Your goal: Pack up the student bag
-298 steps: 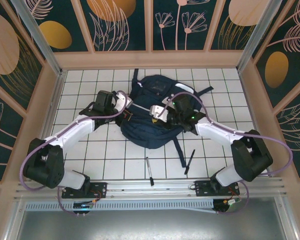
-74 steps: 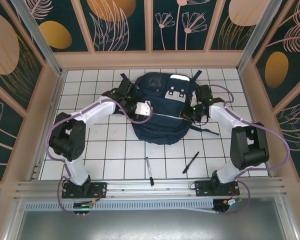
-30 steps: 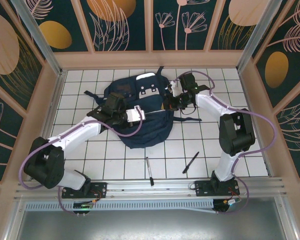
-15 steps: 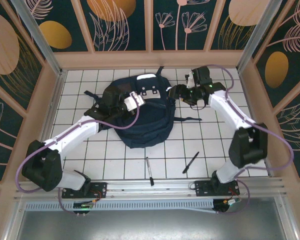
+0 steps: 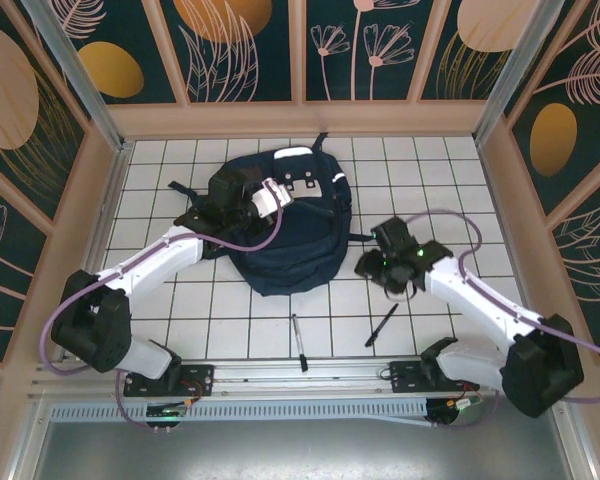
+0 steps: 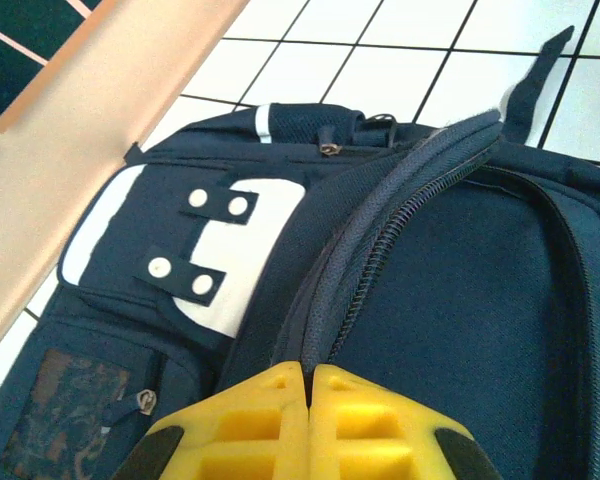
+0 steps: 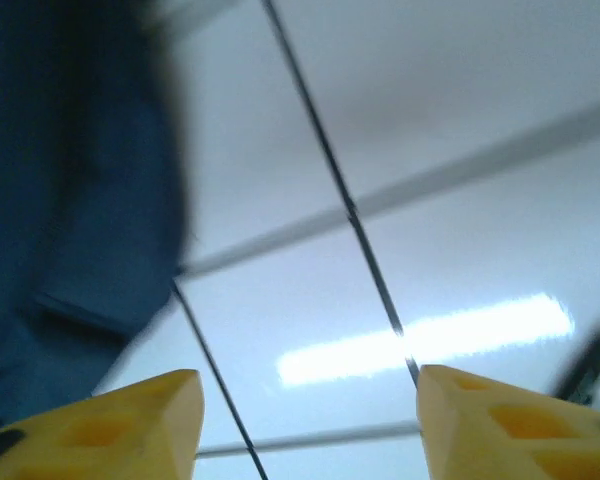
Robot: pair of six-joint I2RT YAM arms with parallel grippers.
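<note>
Top external view: the large navy-blue fabric backpack (image 5: 290, 245) lies flat on the white gridded surface (image 5: 180, 300), toward twelve o'clock from the middle. Its white buckle patch (image 5: 305, 180) is at the twelve o'clock end. The left pincer (image 5: 277, 197) is down on the upper part of the backpack, just at eight o'clock of that patch.

Left wrist view, close in now: the yellow fingers (image 6: 270, 420) of the left pincer (image 6: 308, 400) are pressed tight together with no gap. The backpack's (image 6: 450, 300) grey zip ridge (image 6: 380, 230) runs straight down into them, and they look clamped on that ridge. The white patch (image 6: 250, 250) with its two dark snap tabs sits at ten o'clock of the fingertips.

Over on the other side, the right pincer (image 5: 372, 268) hangs at four o'clock of the backpack, just off its edge. The right wrist view is blurred, but the right pincer (image 7: 310, 420) has its yellow fingers (image 7: 130, 420) well apart. Only bare tile shows between them, so it grips nothing, and navy fabric (image 7: 70, 200) shows at nine o'clock.

Two pens lie on the tiles near the arms' bases. One pen (image 5: 298, 342) is at six o'clock of the backpack, and the other pen (image 5: 383, 325) is at five o'clock.
</note>
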